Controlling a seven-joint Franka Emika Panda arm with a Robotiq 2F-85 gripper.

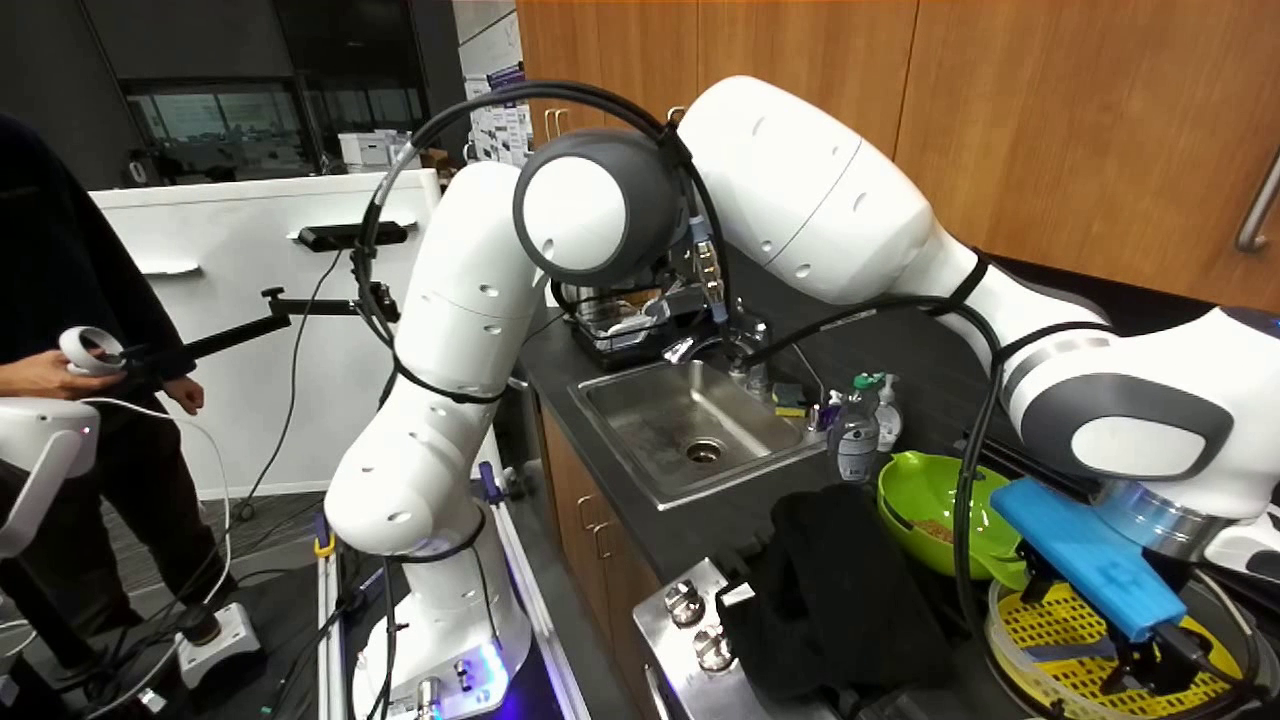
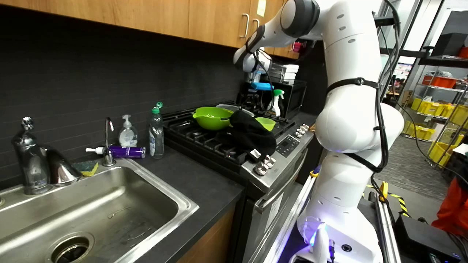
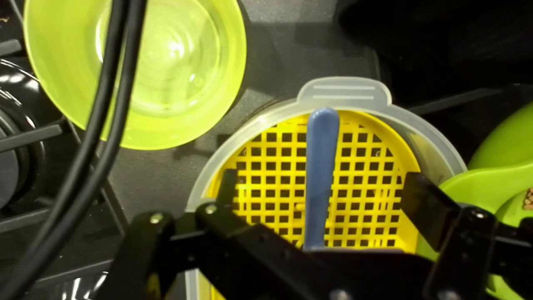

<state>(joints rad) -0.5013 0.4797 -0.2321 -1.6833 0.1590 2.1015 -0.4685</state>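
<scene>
The empty claw (image 3: 322, 187) hangs spread over the tool (image 3: 320, 175) in the sieve (image 3: 394, 143). Aligning seems in hand; the next move calls for lowering.

The yellow basket (image 3: 395, 143) is smooth plastic — the black cloth (image 1: 840, 590) matt.

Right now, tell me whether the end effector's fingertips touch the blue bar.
Apart: the wrist view shows the fingertips spread wide, with yellow grid visible between each of them and the blue bar.

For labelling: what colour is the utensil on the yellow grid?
The utensil is blue, clearest in the wrist view.
</scene>
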